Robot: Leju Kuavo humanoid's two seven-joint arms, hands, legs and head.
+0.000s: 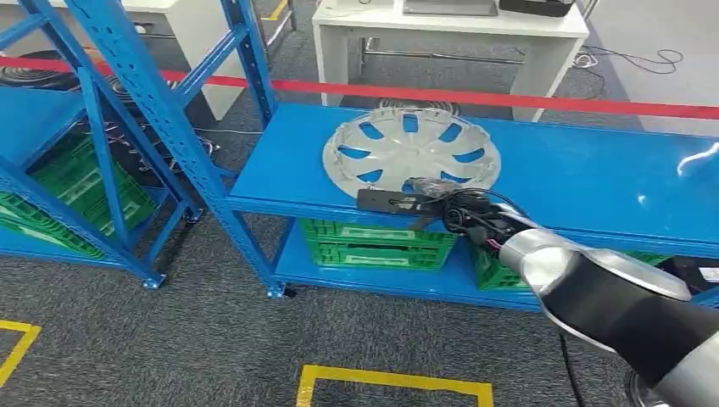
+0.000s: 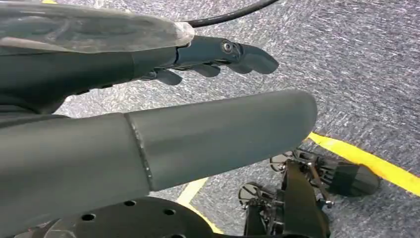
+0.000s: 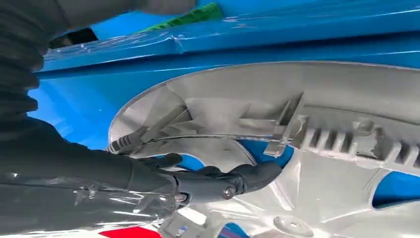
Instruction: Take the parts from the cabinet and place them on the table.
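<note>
A: Your robot faces a blue shelf (image 1: 576, 174) where a silver wheel cover (image 1: 411, 153) lies flat on the upper board, near the front edge. From the middle of the head view it sits at about 12 o'clock, and a red tape (image 1: 475, 96) runs across just behind it.

B: And your right hand?

A: Your right hand (image 1: 424, 200) reaches in from 4 o'clock and sits at the cover's near rim, at the cover's own 6 o'clock. In the right wrist view its dark fingers (image 3: 237, 181) lie against the ribbed grey underside of the wheel cover (image 3: 317, 148), curled toward an opening between the spokes. You cannot tell from these pictures whether the grip has closed on the rim or whether the fingers merely touch it.

B: The left one?

A: Your left hand (image 2: 218, 54) hangs over grey carpet, fingers stretched out and slightly apart, holding nothing. A yellow floor line (image 2: 366, 161) crosses beneath it.

B: What else is around you?

A: Green crates (image 1: 377, 244) sit on the lower board of the shelf, under the cover at 6 o'clock of it. A second blue rack (image 1: 102, 136) stands at 9 o'clock with more green crates. A white desk (image 1: 449, 38) stands beyond the tape at 12 o'clock. Yellow lines (image 1: 394, 379) mark the carpet at 6 o'clock, nearest you.
</note>
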